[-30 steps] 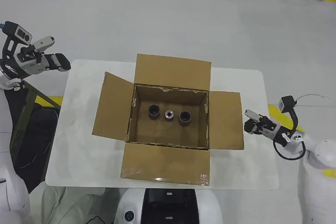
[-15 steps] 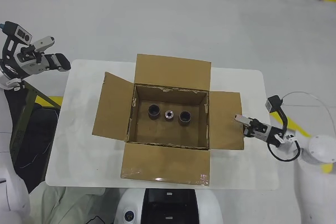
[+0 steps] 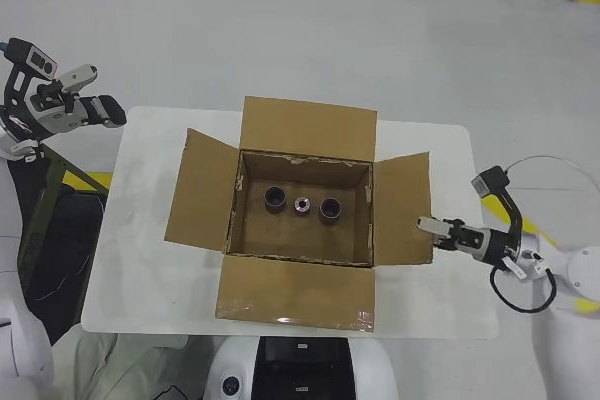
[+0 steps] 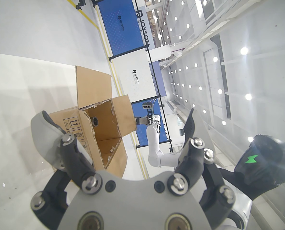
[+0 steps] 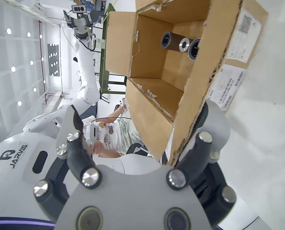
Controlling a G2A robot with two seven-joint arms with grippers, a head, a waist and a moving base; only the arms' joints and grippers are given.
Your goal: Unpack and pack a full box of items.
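The right jaws stand wide open astride the free edge of the box's right flap [image 3: 400, 212] [image 5: 201, 72], holding nothing. One finger [image 5: 211, 123] sits under the flap's outer face, with the cardboard edge lying close against it. The other finger [image 5: 71, 125] is over the inner face and well apart from the cardboard. The flap is tilted up off the tabletop [image 3: 450, 295] rather than lying flat. The right arm [image 3: 495, 243] comes in from the tabletop's right edge.

The cardboard box [image 3: 295, 288] [image 5: 147, 32] [image 4: 101, 125] stands in the middle of the white tabletop with all 4 flaps folded outward. Inside, 3 upright cylinders stand in a row near the far wall. There are 2 dark ones [image 3: 275, 198] [image 5: 166, 39] and [image 3: 330, 208] [image 5: 194, 48]. Between them is 1 with a silver top [image 3: 301, 204] [image 5: 183, 44]. The 3 stand close together, and the rest of the box floor around them is bare cardboard. White printed labels [image 5: 231, 84] are stuck on the box's outer side near the right jaws.

The left jaws are also spread wide with nothing between them, and both fingers [image 4: 46, 128] are bare. The left arm [image 3: 55, 105] is held just beyond the tabletop's far-left corner, well apart from the box and pointing toward it.
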